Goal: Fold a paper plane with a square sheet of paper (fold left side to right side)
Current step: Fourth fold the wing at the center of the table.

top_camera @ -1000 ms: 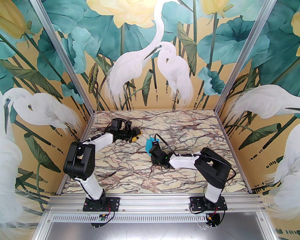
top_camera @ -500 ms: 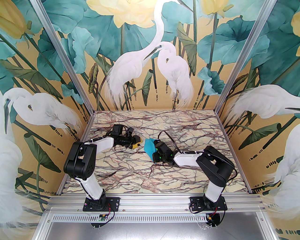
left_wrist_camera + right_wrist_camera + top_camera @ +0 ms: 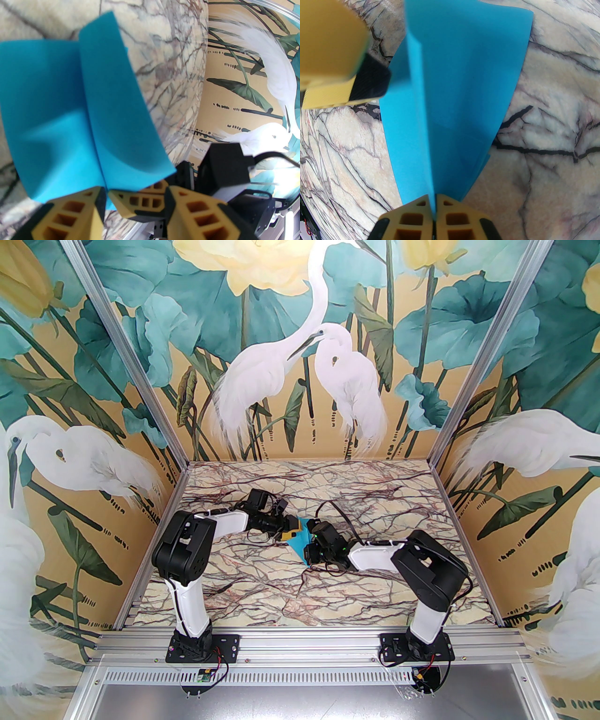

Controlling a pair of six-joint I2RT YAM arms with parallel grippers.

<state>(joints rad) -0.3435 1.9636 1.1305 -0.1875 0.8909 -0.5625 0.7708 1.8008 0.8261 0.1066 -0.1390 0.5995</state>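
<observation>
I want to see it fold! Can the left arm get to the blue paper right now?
Probably yes. The left tool is open and right at the edge of the blue paper, with nothing between them. The right tool, shut on the paper's crease, sits close by, so it could be tight.

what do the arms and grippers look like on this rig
The left arm and right arm have black joint housings, white link shells and thin black cables. The left gripper and right gripper have yellow hollow-celled fingers edged in black.
</observation>
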